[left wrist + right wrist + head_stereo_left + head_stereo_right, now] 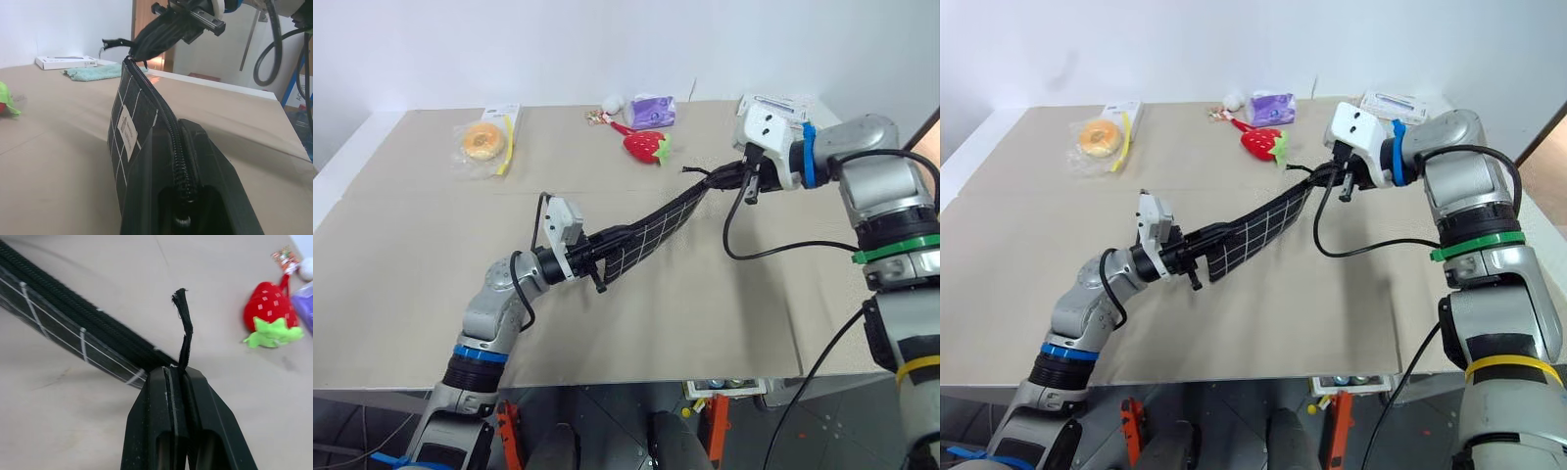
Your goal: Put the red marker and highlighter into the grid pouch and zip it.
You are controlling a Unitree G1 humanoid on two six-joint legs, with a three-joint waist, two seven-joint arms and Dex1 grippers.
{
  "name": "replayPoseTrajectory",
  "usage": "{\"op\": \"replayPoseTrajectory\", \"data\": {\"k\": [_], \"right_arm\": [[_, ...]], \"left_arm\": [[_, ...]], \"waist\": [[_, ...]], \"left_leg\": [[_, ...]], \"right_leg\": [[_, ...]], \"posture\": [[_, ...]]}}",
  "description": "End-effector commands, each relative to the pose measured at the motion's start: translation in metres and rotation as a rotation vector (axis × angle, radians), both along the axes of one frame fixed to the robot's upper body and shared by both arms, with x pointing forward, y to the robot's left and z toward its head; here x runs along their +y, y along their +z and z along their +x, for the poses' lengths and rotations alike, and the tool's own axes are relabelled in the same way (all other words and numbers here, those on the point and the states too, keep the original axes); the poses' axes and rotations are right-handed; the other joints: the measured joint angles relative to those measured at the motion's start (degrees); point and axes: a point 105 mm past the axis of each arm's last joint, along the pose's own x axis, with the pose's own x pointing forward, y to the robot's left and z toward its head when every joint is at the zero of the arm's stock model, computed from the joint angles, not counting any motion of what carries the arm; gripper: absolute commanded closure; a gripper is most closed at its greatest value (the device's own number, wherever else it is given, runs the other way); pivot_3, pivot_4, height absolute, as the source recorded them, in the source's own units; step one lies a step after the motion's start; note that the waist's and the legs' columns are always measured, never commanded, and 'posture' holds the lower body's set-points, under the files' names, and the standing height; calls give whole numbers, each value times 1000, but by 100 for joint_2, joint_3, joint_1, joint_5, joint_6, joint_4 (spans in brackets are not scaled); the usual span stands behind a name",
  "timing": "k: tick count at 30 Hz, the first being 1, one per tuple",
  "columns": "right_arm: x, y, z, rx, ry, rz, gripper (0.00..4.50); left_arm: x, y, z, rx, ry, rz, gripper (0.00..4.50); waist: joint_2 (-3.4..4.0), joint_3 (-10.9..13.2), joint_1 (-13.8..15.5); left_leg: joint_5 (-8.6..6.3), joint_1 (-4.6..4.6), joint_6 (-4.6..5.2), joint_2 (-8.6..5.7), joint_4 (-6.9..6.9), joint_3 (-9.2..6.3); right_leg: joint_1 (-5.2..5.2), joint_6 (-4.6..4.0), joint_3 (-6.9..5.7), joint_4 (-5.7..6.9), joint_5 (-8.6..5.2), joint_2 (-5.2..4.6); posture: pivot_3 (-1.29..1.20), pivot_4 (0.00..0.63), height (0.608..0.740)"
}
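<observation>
Spanning both hands above tan table (401, 294), zipped grid pouch (656, 230).

The black white-gridded fabric pouch (656, 231) is stretching across the mid-counter between both tools, barring passage there; beige counter (421, 274) on either side is lying open, with the red plush strawberry (646, 146) crowding the far edge.

1 grid pouch (661, 227), 1 strawberry toy (645, 147), 2 boxes (501, 114).
</observation>
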Motion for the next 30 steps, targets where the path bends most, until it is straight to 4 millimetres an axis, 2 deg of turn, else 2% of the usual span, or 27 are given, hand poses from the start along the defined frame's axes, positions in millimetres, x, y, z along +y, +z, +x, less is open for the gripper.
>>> {"op": "replayPoseTrajectory", "data": {"k": [1, 3, 6, 9, 13, 16, 17, 19, 21, 22, 25, 26, 30], "right_arm": [[-13, 21, -12, -37, 4, 73, 4445], [-3, 27, -29, 6, 94, 175, 4445], [-14, 35, -34, 15, 57, 254, 3501], [-42, 35, -28, 3, -78, 279, 2079], [-65, 28, -24, -2, -200, 294, 66], [-75, 17, -25, 8, -242, 283, 66], [-76, 14, -26, 13, -246, 279, 0], [-77, 8, -29, 30, -247, 284, 0], [-77, 5, -30, 37, -253, 289, 0], [-77, 3, -31, 46, -252, 290, 0], [-79, -1, -33, 56, -265, 292, 0], [-80, -1, -33, 53, -275, 293, 0], [-82, -9, -35, 67, -288, 286, 0]], "left_arm": [[7, 7, -4, -116, -1, 75, 4500], [11, 3, -4, -162, -10, 150, 4500], [16, -4, -4, -196, -24, 221, 4500], [23, -12, -4, -220, -36, 291, 4500], [27, -18, -4, -228, -63, 342, 4500], [30, -23, -8, -190, -122, 355, 4500], [30, -24, -11, -169, -145, 353, 3718], [30, -23, -17, -119, -195, 331, 3063], [28, -19, -24, -69, -237, 302, 2008], [28, -17, -29, -38, -261, 287, 1652], [30, -14, -35, 32, -279, 262, 179], [31, -11, -35, 54, -274, 246, 20], [41, 0, -29, 95, -206, 187, 20]], "waist": [[0, 0, 3], [0, 0, 20], [3, 0, 12], [3, 0, 19], [3, -1, -1], [3, -1, -38], [3, -1, -56], [4, -1, -82], [3, 0, -112], [4, 0, -126], [2, 1, -126], [1, 1, -126], [1, 2, -125]], "left_leg": [[0, 0, 0, 0, 0, 0], [0, -2, 0, 0, -3, -3], [-1, -2, 2, 0, -4, 0], [-2, 6, 4, 0, -2, 12], [-1, 17, 3, 5, -1, 31], [0, 27, 5, 13, -1, 51], [1, 28, 7, 13, -1, 53], [3, 28, 10, 14, -1, 54], [5, 26, 13, 14, -1, 53], [5, 25, 13, 14, 0, 53], [5, 17, 14, 13, 0, 49], [4, 15, 14, 13, 0, 49], [3, 16, 16, 13, -1, 49]], "right_leg": [[0, 0, 1, 0, 0, 0], [0, 1, -2, 0, -1, 0], [0, 1, 0, 0, -2, 0], [3, 1, 8, 0, -1, 0], [6, 13, 14, 1, -7, 0], [6, 24, 23, 1, -8, 2], [6, 25, 24, 2, -7, 2], [6, 28, 28, 4, -5, 6], [5, 30, 30, 6, -4, 6], [4, 31, 30, 6, -3, 6], [1, 38, 32, 6, -6, 6], [1, 40, 32, 5, -8, 6], [2, 42, 31, 5, -10, 6]], "posture": [[0, 150, 740], [0, 150, 740], [0, 150, 740], [0, 150, 740], [0, 150, 740], [0, 150, 740], [0, 150, 740], [0, 150, 740], [0, 150, 740], [0, 150, 740], [0, 150, 740], [0, 150, 740], [0, 150, 740]]}}
